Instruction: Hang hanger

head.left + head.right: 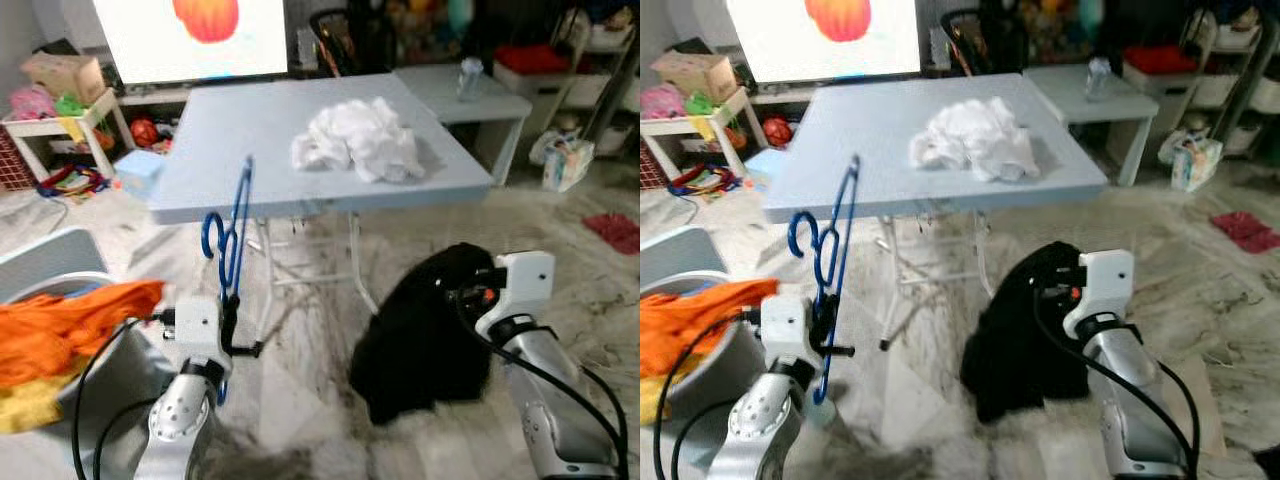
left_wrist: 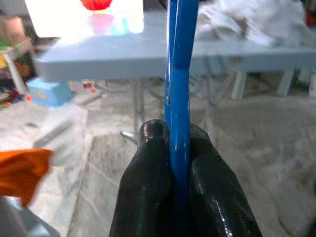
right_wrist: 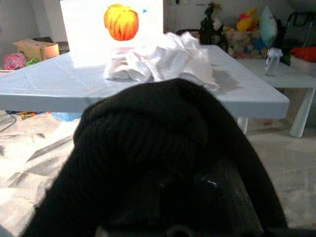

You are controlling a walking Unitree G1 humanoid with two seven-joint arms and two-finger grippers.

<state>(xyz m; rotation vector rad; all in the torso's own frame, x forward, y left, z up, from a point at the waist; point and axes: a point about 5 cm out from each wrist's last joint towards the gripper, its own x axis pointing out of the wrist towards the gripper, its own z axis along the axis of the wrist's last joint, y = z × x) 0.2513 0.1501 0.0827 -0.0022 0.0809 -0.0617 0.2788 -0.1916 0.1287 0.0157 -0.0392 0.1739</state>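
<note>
— Standing nearly upright, is it, that hanger (image 1: 233, 238)?

— Yes. Its long axis runs up and down with a slight tilt, the top reaching in front of the near edge of the surface (image 1: 300, 125) and the hook curling out beside the middle, on the side of the orange cloth (image 1: 70, 325).

— And the left gripper (image 2: 170, 148)?

— Its jaws are pinched tight on the hanger's lower part; the blue bar sits squeezed between the two black fingers (image 2: 148, 177) and rises straight out above them.

— The right gripper (image 1: 480, 290)?

— It holds a black garment (image 1: 425, 335) that hangs down toward the floor, below the surface's near edge. The cloth covers the jaws, so I cannot tell how they stand. A white cloth (image 1: 358, 140) lies crumpled on the surface.
</note>
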